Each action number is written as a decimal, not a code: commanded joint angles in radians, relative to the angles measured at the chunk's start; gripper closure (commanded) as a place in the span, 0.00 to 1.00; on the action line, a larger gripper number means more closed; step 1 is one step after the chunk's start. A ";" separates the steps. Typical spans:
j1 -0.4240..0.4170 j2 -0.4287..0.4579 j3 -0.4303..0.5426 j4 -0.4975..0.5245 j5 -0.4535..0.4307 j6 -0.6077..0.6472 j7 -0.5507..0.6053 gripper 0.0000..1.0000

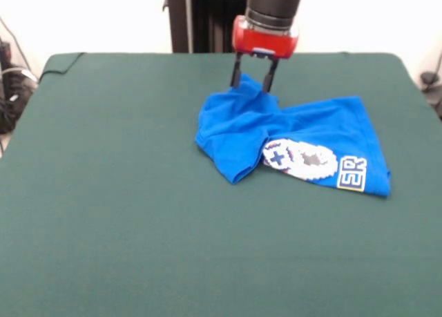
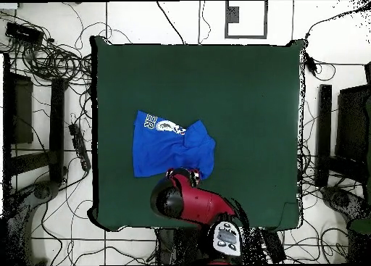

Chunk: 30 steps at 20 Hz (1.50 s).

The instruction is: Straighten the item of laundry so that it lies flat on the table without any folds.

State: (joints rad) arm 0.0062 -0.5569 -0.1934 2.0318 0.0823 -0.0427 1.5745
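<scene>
The item of laundry is a bright blue T-shirt lying crumpled right of the middle of the green table. Its left part is bunched into folds, and one flap is turned over beside the white game-controller print and yellow-outlined letters. My gripper stands open at the shirt's far edge, its two fingers straddling a raised ridge of blue fabric. From above, the shirt lies left of the middle of the table, with the gripper at its lower right corner.
Green cloth stretches wide around the shirt on every side. Cables and dark equipment lie on the floor beyond the table's edges. Black gear sits off the table's left side in the front view.
</scene>
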 commanded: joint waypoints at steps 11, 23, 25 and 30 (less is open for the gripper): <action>-0.141 0.309 0.120 -0.153 0.064 -0.214 0.235 0.00; -0.101 0.263 0.081 -0.167 0.096 -0.083 0.184 1.00; -0.068 0.251 0.045 -0.170 0.107 -0.072 0.174 1.00; -0.001 0.183 -0.032 -0.144 0.140 -0.013 0.181 1.00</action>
State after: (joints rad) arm -0.0551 -0.4163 -0.1924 2.0009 0.1075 -0.1904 1.5745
